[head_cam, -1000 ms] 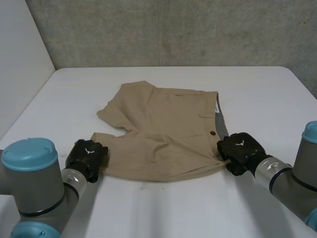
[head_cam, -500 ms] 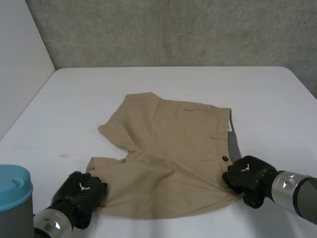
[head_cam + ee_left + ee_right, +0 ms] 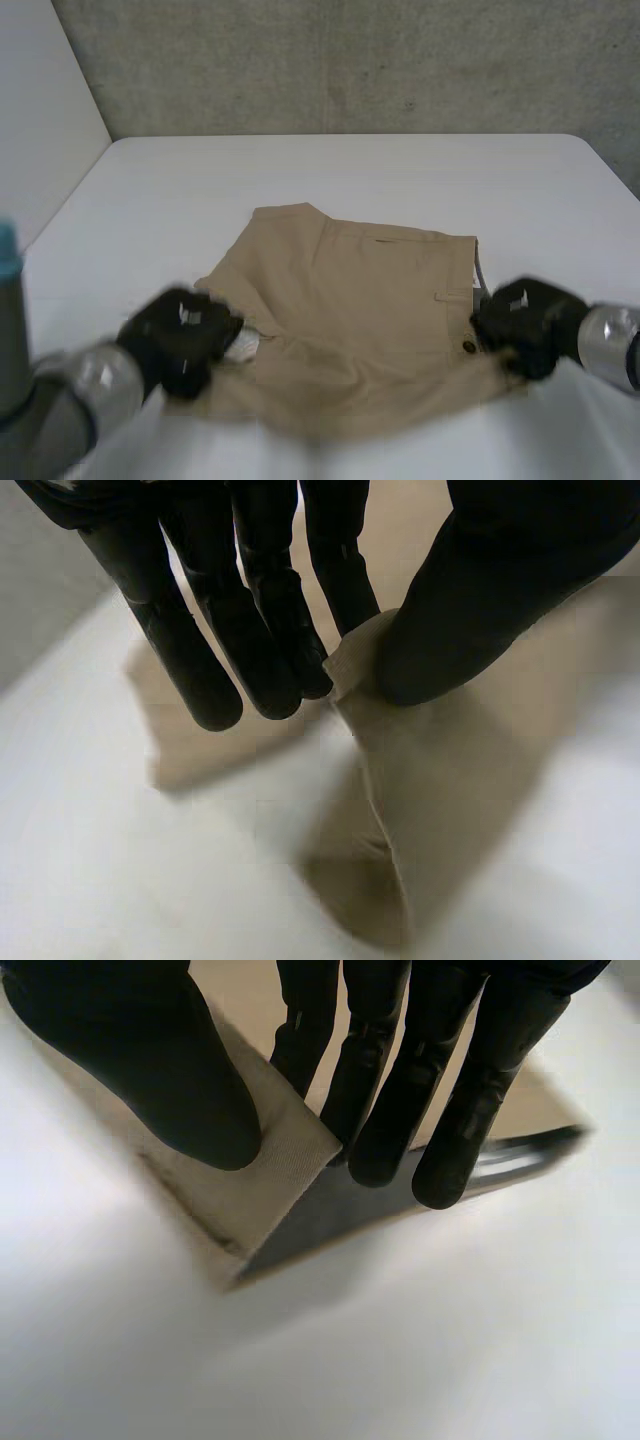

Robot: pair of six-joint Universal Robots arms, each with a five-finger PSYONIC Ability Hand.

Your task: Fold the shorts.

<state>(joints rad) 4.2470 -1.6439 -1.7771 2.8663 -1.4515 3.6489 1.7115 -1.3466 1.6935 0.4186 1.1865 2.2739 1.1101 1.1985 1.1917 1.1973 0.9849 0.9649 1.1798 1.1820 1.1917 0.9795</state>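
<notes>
Tan shorts [image 3: 350,300] lie on the white table [image 3: 350,170], waistband toward my right and legs toward my left. My left hand [image 3: 180,335] pinches the near leg's hem corner [image 3: 352,660] between thumb and fingers and holds it off the table. My right hand [image 3: 525,320] pinches the near waistband corner [image 3: 285,1155] between thumb and fingers, with the grey lining [image 3: 400,1200] showing under the lifted cloth. The near edge of the shorts hangs raised between both hands.
A grey concrete wall [image 3: 350,60] stands behind the table. A white panel [image 3: 40,120] borders the table's left side. Bare table [image 3: 330,165] lies beyond the shorts.
Both hands have lifted the near edge of the shorts. The shorts' far edge has shifted slightly.
</notes>
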